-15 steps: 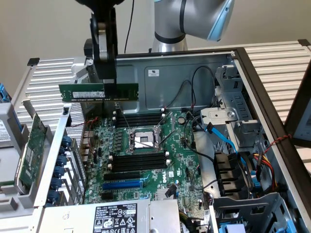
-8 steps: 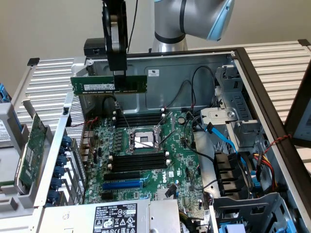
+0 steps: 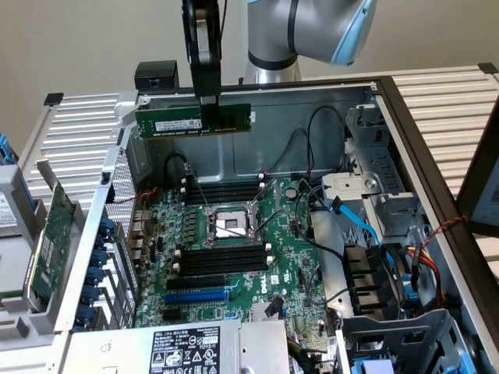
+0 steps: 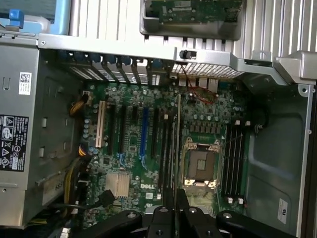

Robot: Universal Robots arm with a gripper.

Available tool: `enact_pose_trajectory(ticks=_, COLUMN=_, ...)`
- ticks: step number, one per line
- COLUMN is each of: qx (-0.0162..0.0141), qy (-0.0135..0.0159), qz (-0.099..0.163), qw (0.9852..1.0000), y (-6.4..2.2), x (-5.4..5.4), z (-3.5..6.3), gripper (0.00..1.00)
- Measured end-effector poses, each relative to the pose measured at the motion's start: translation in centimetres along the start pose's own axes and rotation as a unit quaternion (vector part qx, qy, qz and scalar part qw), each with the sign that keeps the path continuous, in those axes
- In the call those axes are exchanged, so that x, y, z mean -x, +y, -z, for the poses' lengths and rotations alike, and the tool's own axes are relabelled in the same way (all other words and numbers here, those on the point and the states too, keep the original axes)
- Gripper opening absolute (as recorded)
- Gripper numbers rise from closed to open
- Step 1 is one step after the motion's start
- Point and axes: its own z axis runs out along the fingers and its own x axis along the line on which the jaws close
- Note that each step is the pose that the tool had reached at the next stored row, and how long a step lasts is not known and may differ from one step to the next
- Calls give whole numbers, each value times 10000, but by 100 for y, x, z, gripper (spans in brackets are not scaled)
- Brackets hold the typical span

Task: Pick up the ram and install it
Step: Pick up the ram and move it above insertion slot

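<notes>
I can read DELL in white on the board [image 4: 133, 163] in the wrist view, printed near the blue slot [image 4: 143, 129]. The power supply [image 3: 183, 351] carries a big black-and-white label with rows of marks and small print that I cannot make out, and a white barcode sticker whose text is just as unreadable. The ram [image 3: 168, 123] has a pale label strip, but its print is too fine for me to read. The arm [image 3: 312, 31] and the upper part of the pincer [image 3: 207, 105] are cut off by the top of the exterior view, and a black finger covers the middle of the ram there. In the wrist view I see the ram edge-on, only a thin dark line, so its face is hidden. On the exterior view's left, a green card [image 3: 51, 241] stands tilted in a grey tray outside the case [image 3: 327, 109], its lower end out of sight. The pincer is clamped on the ram about halfway along its length, with the fingers closed on both faces. The stick hangs level and on edge between the fingertips, up by the case's far wall and well apart from the board. From the wrist camera, the ram's line runs out from between the fingers parallel to the black slots [image 4: 166, 148], just beside them on the side of the socket [image 4: 200, 166].
</notes>
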Motion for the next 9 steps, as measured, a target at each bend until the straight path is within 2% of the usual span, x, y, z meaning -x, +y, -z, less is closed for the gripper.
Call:
enact_pose_trajectory(ticks=5, qx=-95, qy=4, qz=4, qw=10000, y=-90, x=121, z=-7, gripper=14)
enact_pose_trajectory(ticks=7, qx=-116, qy=4, qz=5, qw=9999, y=-130, x=154, z=-11, gripper=14)
enact_pose_trajectory(ticks=9, qx=-123, qy=-2, qz=4, qw=9999, y=-167, x=183, z=-15, gripper=14)
